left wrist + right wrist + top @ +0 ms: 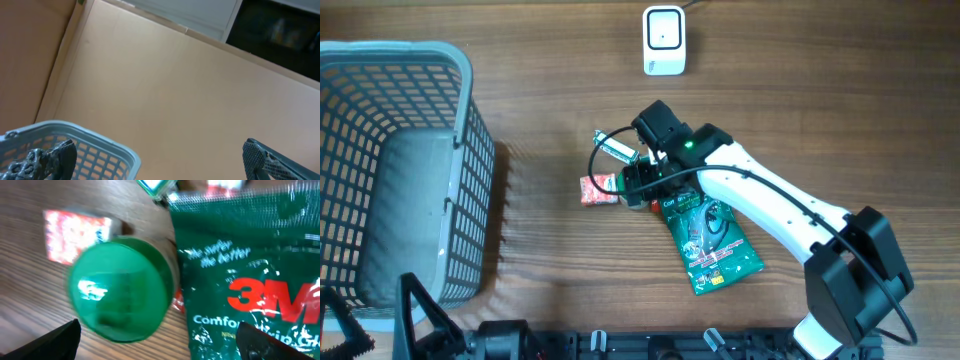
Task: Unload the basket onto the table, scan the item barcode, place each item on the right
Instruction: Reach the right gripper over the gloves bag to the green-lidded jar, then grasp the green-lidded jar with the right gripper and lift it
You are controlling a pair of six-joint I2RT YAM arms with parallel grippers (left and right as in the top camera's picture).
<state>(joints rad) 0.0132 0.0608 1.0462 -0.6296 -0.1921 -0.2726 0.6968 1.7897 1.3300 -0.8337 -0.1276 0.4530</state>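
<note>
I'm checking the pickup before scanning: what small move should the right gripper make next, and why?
Probably lower the right gripper and close on the green-lidded container: its jaws are open, hovering above it, holding nothing, beside the 3M pack.

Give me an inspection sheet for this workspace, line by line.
Surface: wooden table, no spills seen.
Job's things: white scanner at the far side; green pouch lying flat, partly under the right arm; green-lidded jar at the pouch's top corner.
Clutter: grey basket on the left; red packet and a small tube beside the jar.
Grippers: right gripper open above jar and pouch, holding nothing; left gripper open, over the basket's rim.
Cables: black cable along the right arm.
Surroundings: pale panel in the left wrist view; a white frame and a dark area beyond it.
</note>
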